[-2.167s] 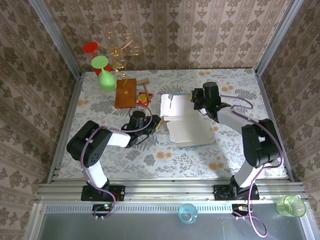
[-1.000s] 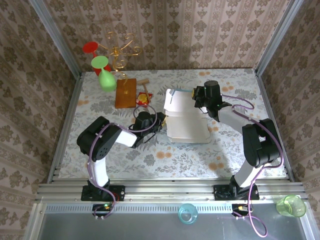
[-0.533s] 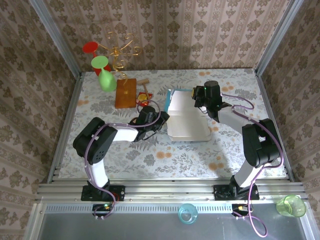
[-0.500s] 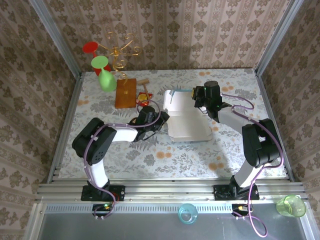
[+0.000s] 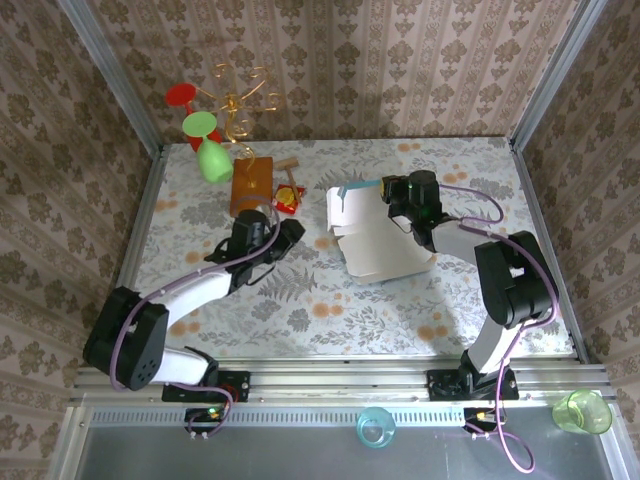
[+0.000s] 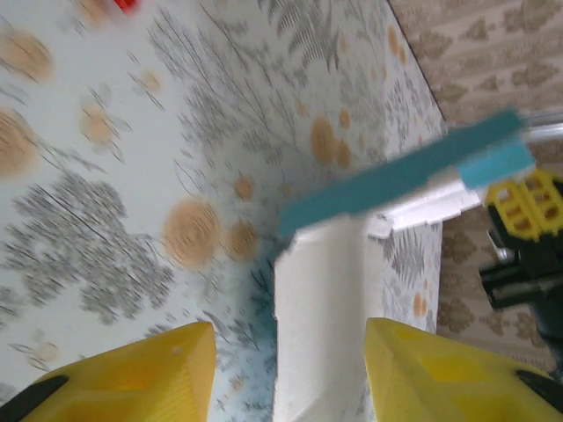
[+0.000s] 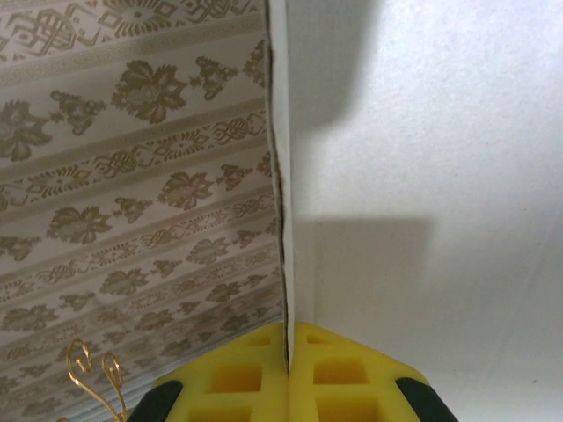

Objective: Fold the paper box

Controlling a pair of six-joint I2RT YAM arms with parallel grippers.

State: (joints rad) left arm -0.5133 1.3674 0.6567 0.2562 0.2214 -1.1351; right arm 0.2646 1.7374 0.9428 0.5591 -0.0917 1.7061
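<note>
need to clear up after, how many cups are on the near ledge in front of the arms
2: a blue cup at the middle of the ledge, a green cup at its right end. More could lie out of frame.

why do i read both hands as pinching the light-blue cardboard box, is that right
Not quite. The right hand does pinch the light-blue cardboard box, shut on a white flap edge in the right wrist view. The left hand is open and apart from it, as the left wrist view shows.
</note>
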